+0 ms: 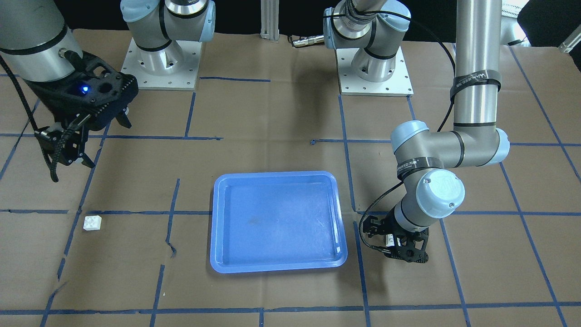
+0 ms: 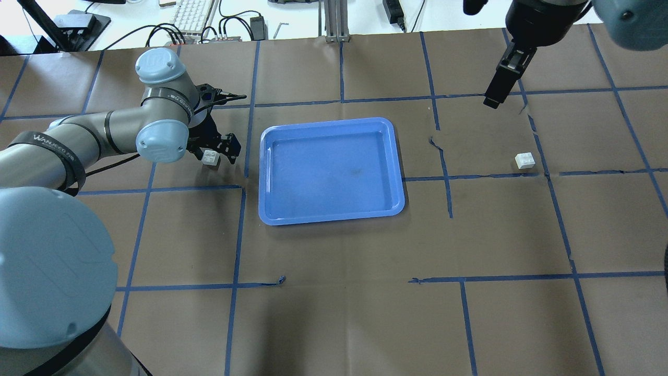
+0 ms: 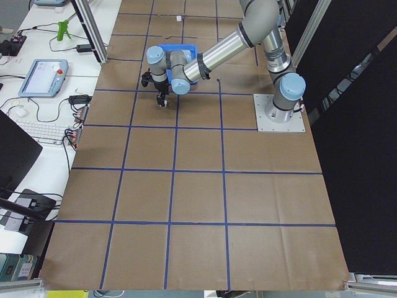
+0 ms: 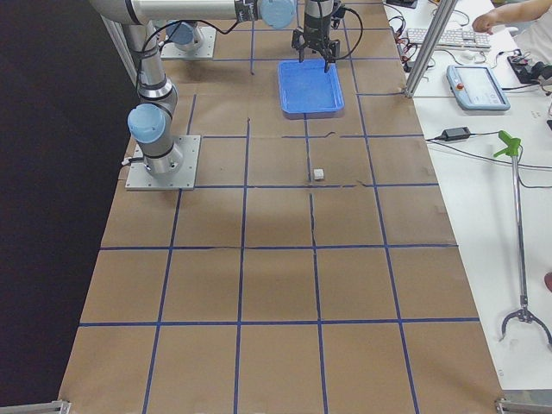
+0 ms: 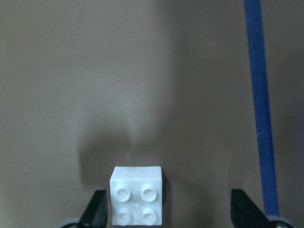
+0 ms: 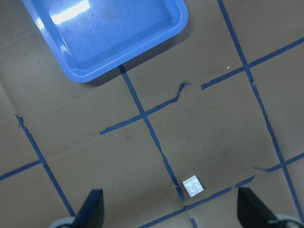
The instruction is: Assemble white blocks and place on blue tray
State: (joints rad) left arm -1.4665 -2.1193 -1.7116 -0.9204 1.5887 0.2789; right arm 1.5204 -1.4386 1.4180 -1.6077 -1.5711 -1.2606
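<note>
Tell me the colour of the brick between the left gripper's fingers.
White. The brick shows best in the left wrist view.

- A robotics lab, this one: two arms (image 1: pixel 476 68) bolted to steel plates (image 1: pixel 163 68) on the counter (image 3: pixel 198 205).
- Brown paper covers it, gridded with blue tape (image 3: pixel 173 186).
- Alongside, a desk (image 3: pixel 56 158) with keyboard (image 3: pixel 44 130), teach pendant (image 3: pixel 42 76) and cables (image 3: pixel 37 112).
- Black curtain (image 3: pixel 360 136) opposite.

A brown paper-covered table (image 2: pixel 334 324) is crossed by a grid of blue tape lines (image 2: pixel 522 278). Along one long side runs a white desk (image 4: pixel 483 198) with a pale keyboard (image 2: pixel 191 15); black panels (image 3: pixel 366 155) close the opposite side.
</note>
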